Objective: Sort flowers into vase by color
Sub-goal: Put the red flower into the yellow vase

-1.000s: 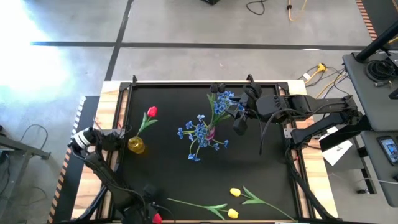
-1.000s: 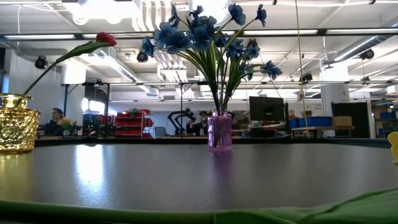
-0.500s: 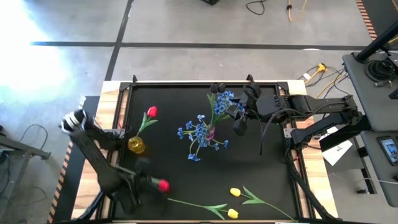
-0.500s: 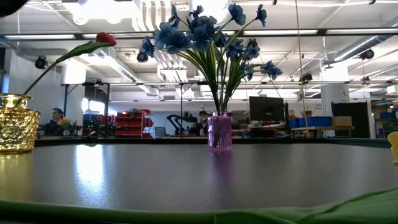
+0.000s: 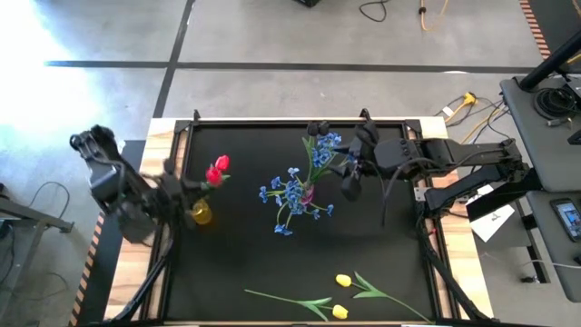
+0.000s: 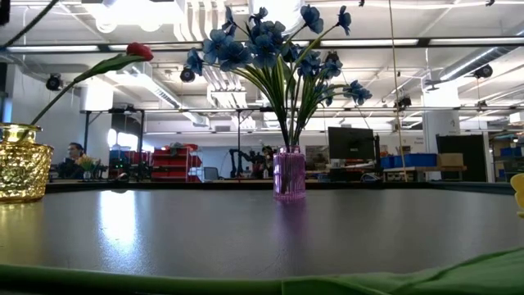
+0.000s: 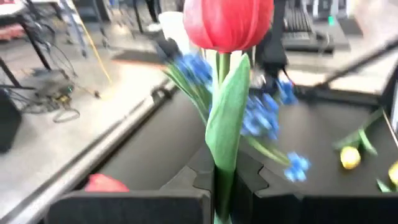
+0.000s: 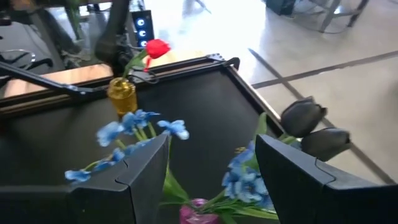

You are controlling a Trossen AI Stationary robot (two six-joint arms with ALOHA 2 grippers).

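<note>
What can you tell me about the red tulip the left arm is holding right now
The red tulip looks artificial: a closed, glossy red head on a green stem with one long green leaf. It stands upright, its stem clamped in the left pincer. From above, it hangs over the table's left side beside the gold vase, which already holds another red tulip. Whether the two blooms touch cannot be told.

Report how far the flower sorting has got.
Done: blue blossoms stand in the purple vase, and one red tulip is in the gold vase.
In hand: the left gripper grips a second red tulip beside that vase.
Left: two yellow tulips lie on the table. The right gripper hovers open by the blue bunch.
</note>
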